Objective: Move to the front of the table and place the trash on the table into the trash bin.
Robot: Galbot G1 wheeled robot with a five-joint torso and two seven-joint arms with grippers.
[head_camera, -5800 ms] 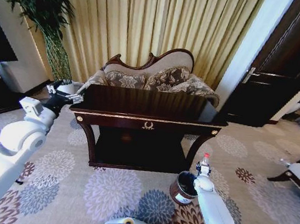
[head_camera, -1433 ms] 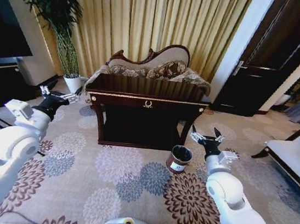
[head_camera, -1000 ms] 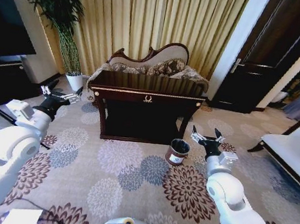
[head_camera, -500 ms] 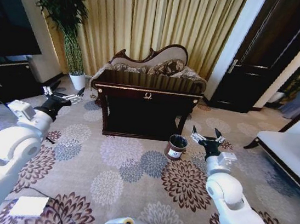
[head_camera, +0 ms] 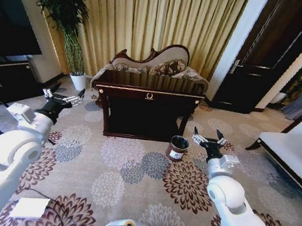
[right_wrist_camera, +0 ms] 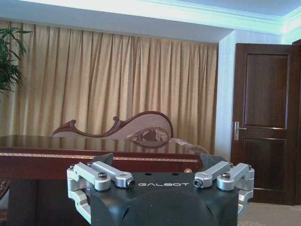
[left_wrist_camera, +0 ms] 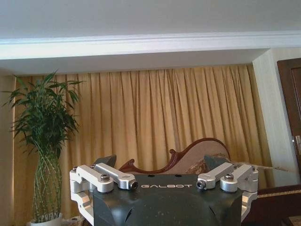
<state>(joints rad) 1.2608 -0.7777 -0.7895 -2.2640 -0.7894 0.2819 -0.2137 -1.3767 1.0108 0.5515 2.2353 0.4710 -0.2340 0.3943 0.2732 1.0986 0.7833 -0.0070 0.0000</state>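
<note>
The dark glossy table [head_camera: 149,93] with gold trim stands across the flowered carpet, a good way ahead of me. By its front right leg sits the small dark-brown trash bin [head_camera: 177,148]. The trash is out of view. My left gripper [head_camera: 64,96] is raised off the table's left side, open and empty. My right gripper [head_camera: 206,136] hovers just right of the bin, open with nothing between its fingers. In the right wrist view the right gripper [right_wrist_camera: 157,160] faces the table [right_wrist_camera: 94,153] at tabletop height. The left gripper [left_wrist_camera: 160,162] shows in the left wrist view, facing the curtains.
A carved sofa [head_camera: 156,63] stands behind the table, before gold curtains. A tall potted plant [head_camera: 68,24] and a black TV cabinet [head_camera: 5,80] are at the left. A dark door [head_camera: 258,60] and a white seat [head_camera: 295,157] are at the right. White paper [head_camera: 30,207] lies on the near carpet.
The camera has backed away, so table and bin look smaller and farther. The right gripper held a red-capped bottle over the bin 5.8 s ago; it is now open and empty.
</note>
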